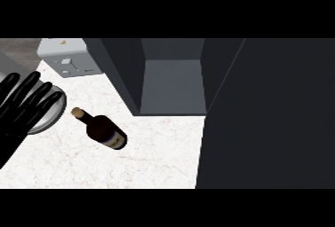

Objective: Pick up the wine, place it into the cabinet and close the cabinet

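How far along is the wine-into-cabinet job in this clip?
Nothing looks done yet. The wine bottle stands on the counter, outside the open cabinet. Nothing is in hand: the left hand shows open at the left edge, and the right is out of view. Left: pick up, place inside, close the door.

Counter (78, 168): white marble-patterned top with faint reddish veining, evenly lit, filling the lower left of the head view. Toaster (68, 57): light grey box standing at the counter's far left, slots on top, a small yellow label near its rear edge. Round metallic vessel (49, 119): only part of its rim is visible at the left edge. Upper left corner: a strip of mottled grey surface behind the toaster.
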